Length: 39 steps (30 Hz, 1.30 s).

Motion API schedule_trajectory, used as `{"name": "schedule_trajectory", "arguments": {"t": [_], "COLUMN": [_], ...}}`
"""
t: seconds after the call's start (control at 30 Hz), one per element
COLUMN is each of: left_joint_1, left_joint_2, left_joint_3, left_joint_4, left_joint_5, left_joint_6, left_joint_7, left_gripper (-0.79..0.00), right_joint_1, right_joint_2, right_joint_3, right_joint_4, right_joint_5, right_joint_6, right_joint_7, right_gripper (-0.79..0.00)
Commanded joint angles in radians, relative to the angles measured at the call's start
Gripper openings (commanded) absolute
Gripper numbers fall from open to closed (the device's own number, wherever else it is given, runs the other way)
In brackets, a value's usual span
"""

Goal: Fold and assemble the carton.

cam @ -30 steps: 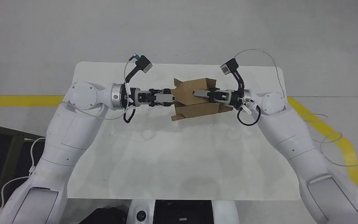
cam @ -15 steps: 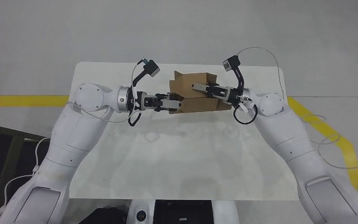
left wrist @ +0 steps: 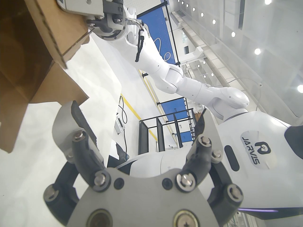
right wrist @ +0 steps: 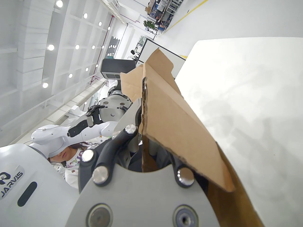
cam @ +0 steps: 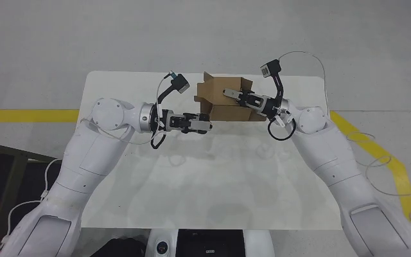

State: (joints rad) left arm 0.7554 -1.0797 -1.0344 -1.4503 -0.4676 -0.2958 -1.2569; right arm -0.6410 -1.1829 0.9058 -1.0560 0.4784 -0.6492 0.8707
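Near the desk's [cam: 192, 193] far edge, my right tool [cam: 228, 94] clamps the carton [cam: 221, 110] mid-fold; left tool [left wrist: 139, 112] gapes empty, and I'd grip a flap [left wrist: 56, 88] next.

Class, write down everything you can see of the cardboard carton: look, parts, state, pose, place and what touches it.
The carton is plain brown corrugated cardboard, partly erected: walls raised, flaps loose and unsealed. It is at the white table's far side. The right gripper is shut on one wall. The open left gripper is close to a near corner; contact cannot be told.
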Motion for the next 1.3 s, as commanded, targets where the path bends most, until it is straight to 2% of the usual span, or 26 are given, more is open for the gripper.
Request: {"name": "schedule_trajectory", "arguments": {"t": [0.0,0.6,1.27], "left_joint_1": [-0.002,-0.042,-0.022], "left_joint_2": [-0.002,-0.019,-0.008], "left_joint_3": [0.008,0.038,-0.015], "left_joint_4": [0.001,0.052,0.026], "left_joint_5": [-0.005,0.023,0.027], "left_joint_6": [0.001,-0.012,-0.008], "left_joint_7": [-0.001,0.039,0.035], "left_gripper": [0.0,0.0,0.0], "right_joint_1": [-0.003,-0.05,-0.074], "right_joint_2": [-0.001,-0.011,-0.018], "right_joint_3": [0.003,0.017,0.045], "right_joint_4": [-0.005,-0.056,-0.057], "right_joint_5": [-0.006,-0.02,-0.029], "right_joint_6": [0.001,0.014,0.03], "right_joint_7": [-0.003,0.01,0.033], "right_gripper": [-0.785,-0.785,-0.785]}}
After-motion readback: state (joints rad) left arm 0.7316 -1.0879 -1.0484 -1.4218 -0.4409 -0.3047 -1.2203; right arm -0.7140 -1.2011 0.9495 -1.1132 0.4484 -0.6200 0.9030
